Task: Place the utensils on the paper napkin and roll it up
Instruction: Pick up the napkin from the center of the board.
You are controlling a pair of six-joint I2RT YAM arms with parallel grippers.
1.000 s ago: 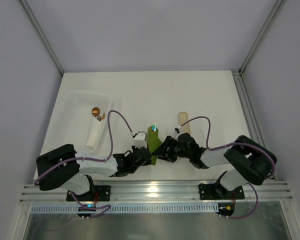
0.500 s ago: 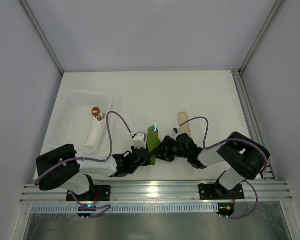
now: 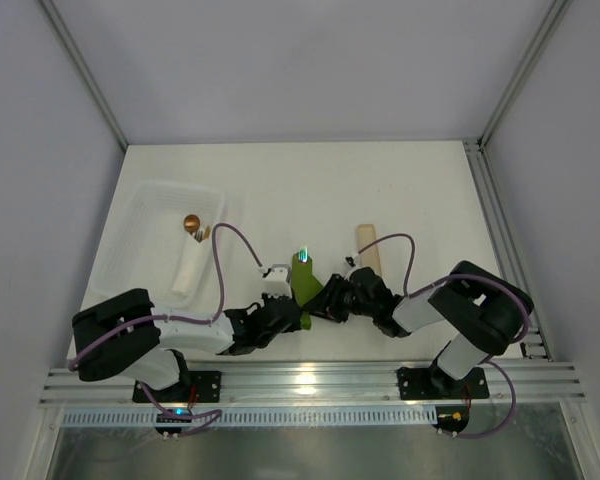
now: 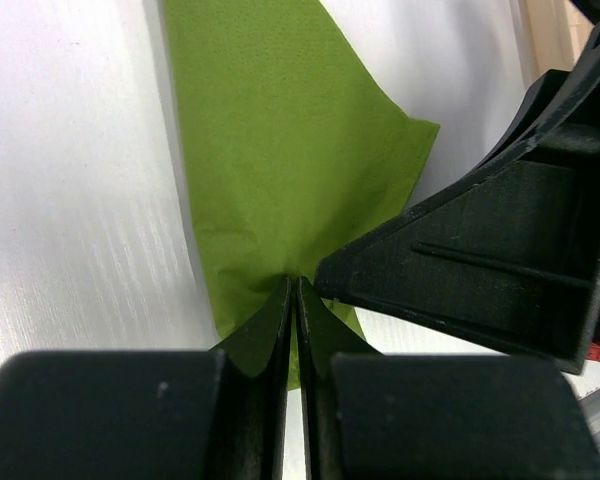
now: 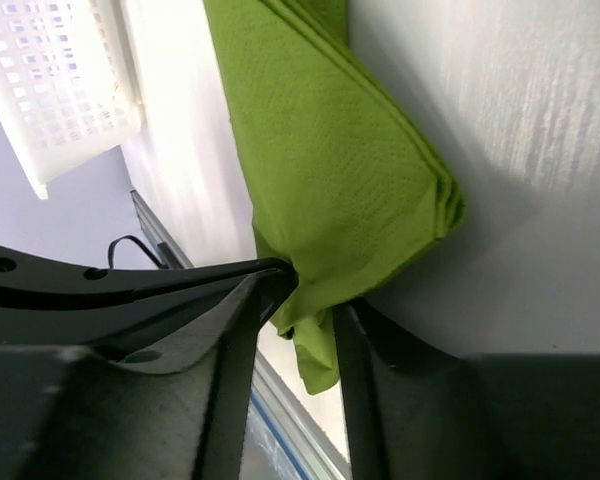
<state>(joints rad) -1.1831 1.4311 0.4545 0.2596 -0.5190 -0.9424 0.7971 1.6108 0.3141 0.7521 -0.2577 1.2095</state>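
Narrowed vs a sec ago: R claw [image 5: 315,292] around paper napkin [image 5: 330,150] fold, grip unclear. L claw [image 4: 295,285] clenched on corner. Soft, thin, tearable; pinch layered edge gently.

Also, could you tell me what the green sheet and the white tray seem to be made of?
Green sheet: most likely thin paper tissue, matte; fine dimpled embossing and stacked plies show at its folded edge. White tray: probably moulded plastic, smooth-looking; its wall is a regular grid of small holes in the right wrist view.

left pincer [image 4: 292,290] abuts right pincer [image 5: 315,310], tray [image 3: 140,235] leftward
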